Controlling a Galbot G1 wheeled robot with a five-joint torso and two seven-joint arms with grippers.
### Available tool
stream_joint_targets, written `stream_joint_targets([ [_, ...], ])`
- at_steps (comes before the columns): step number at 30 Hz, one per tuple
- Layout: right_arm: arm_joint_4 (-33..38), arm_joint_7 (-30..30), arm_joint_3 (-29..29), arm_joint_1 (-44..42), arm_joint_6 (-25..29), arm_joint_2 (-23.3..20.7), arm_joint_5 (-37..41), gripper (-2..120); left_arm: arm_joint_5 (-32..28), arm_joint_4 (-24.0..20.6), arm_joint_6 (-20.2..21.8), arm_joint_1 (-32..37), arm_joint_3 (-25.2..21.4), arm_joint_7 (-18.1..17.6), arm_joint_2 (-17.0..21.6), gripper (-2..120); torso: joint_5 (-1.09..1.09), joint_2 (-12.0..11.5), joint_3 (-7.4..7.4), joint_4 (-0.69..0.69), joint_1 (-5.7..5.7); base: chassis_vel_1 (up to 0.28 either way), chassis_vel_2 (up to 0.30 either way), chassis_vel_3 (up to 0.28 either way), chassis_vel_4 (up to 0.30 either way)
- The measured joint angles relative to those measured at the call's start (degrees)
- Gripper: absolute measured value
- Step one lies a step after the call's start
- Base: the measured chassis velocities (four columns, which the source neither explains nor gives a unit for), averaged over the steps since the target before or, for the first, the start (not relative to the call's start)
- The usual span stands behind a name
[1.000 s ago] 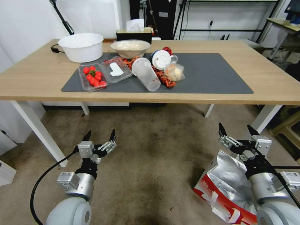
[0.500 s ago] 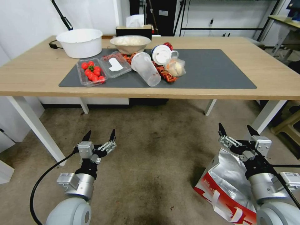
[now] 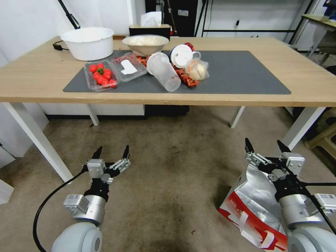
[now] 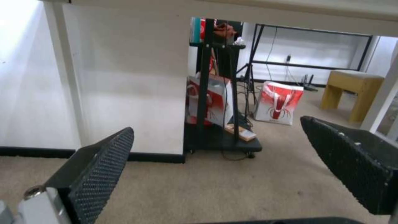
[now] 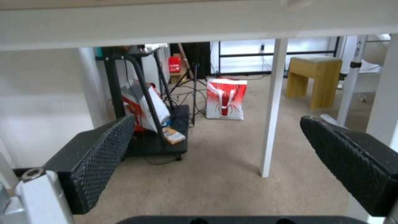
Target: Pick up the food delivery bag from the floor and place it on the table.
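The food delivery bag [image 3: 252, 206] stands on the floor [image 3: 175, 182] before the table [image 3: 308, 84], apparently just beneath the right gripper [image 3: 265, 147], whose fingers are spread wide and empty, like the left gripper [image 3: 111, 152] well apart.

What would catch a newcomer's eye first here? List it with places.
The food delivery bag stands on the floor at lower right, its silver lining gaping, right under the open right gripper. On the table, a tub of red tomatoes lies among cups and bowls. The left gripper hangs open over bare floor.
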Motion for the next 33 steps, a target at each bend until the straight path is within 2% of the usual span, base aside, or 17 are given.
stream_joint_targets([
  [33, -0.64, -0.01, -0.08, 0.51, 0.01, -0.16, 0.08, 100, 0.04, 1.37, -0.28, -0.81, 0.16, 0.17, -0.05, 100, 0.01, -7.20, -5.42, 0.00, -1.78, 0.000, 0.000, 0.000, 0.000],
])
